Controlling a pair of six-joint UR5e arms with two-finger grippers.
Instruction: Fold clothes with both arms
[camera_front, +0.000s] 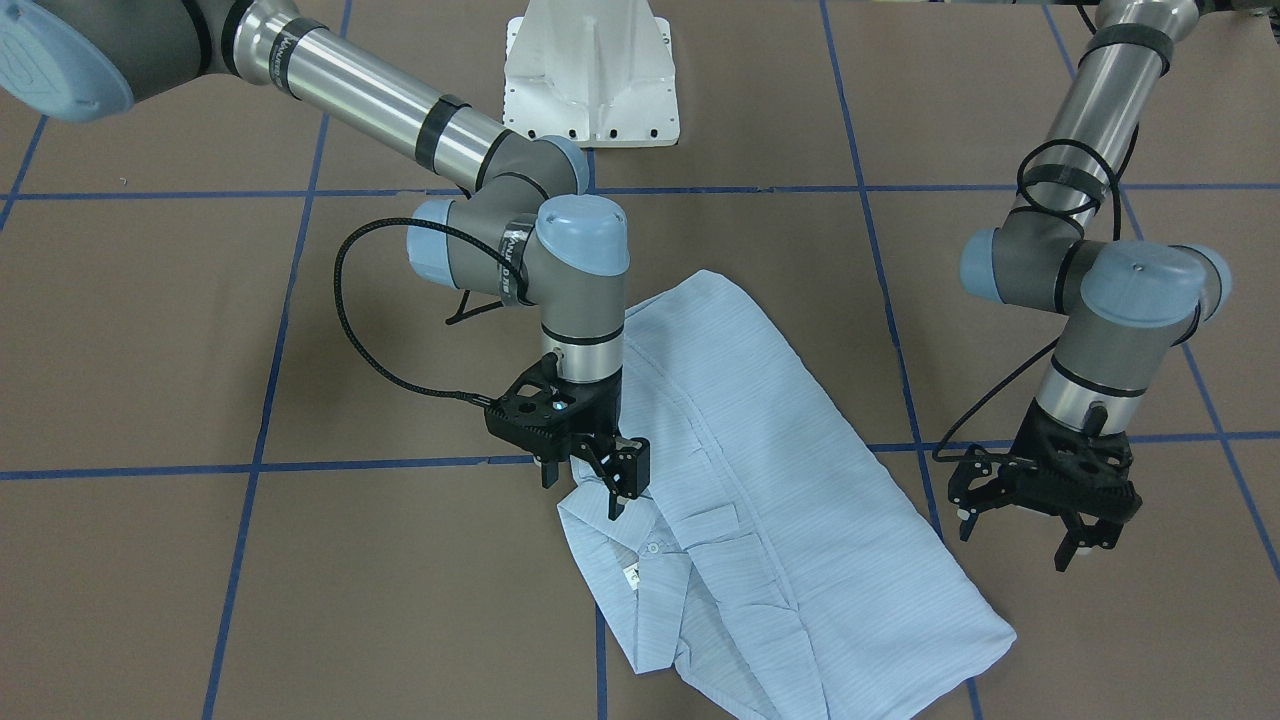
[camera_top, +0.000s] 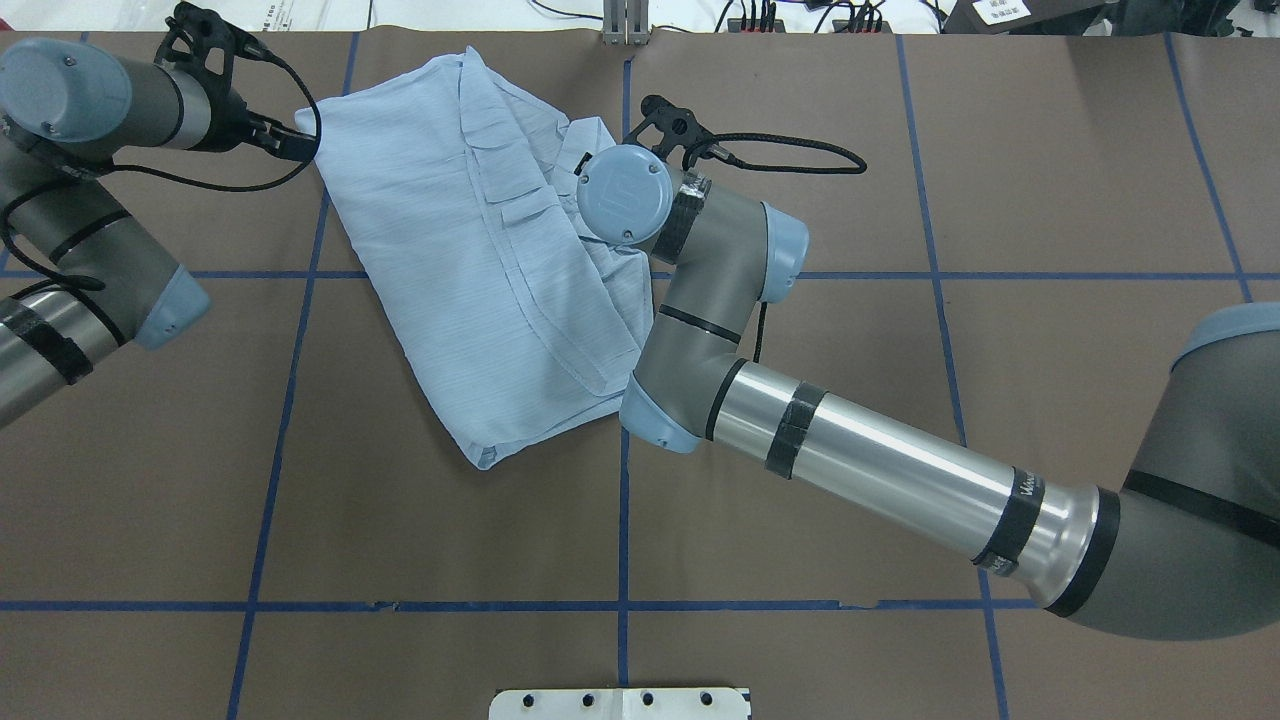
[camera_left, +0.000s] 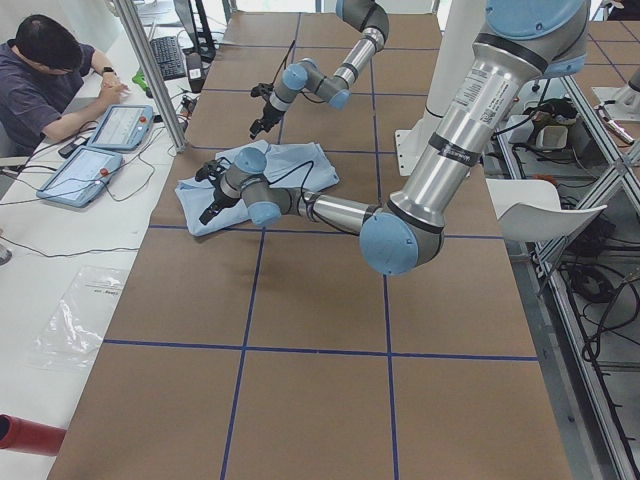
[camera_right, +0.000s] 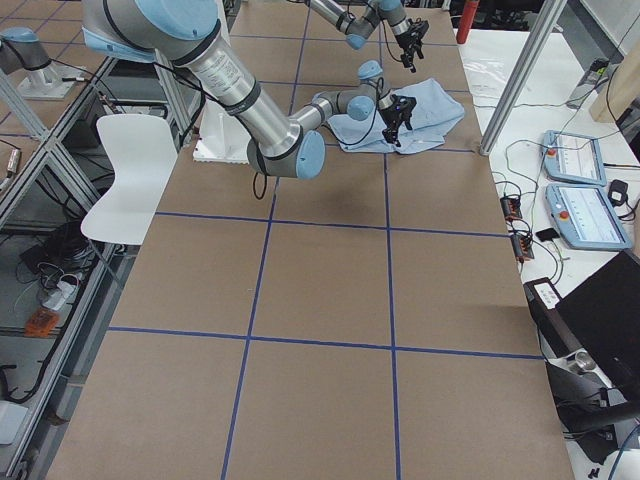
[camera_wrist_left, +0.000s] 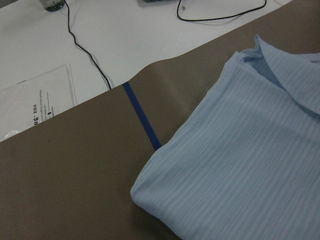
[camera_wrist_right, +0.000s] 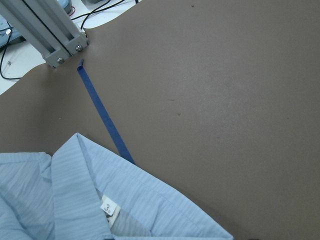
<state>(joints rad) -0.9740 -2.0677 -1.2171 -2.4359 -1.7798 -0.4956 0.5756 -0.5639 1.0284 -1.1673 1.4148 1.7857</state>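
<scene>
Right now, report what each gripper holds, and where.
Nothing: the right gripper hangs open over the shirt collar; the left gripper is open beside the shirt.

Brown table cover (camera_top: 1000, 150) gridded with blue tape lines (camera_top: 622, 520), a white pedestal base (camera_front: 590, 75) at one edge. On the white side desk (camera_left: 40, 270) — a seated person (camera_left: 45, 75), two tablets (camera_left: 120, 125), a clear plastic bag (camera_left: 80, 320). Opposite, a white chair (camera_left: 535, 215).
</scene>
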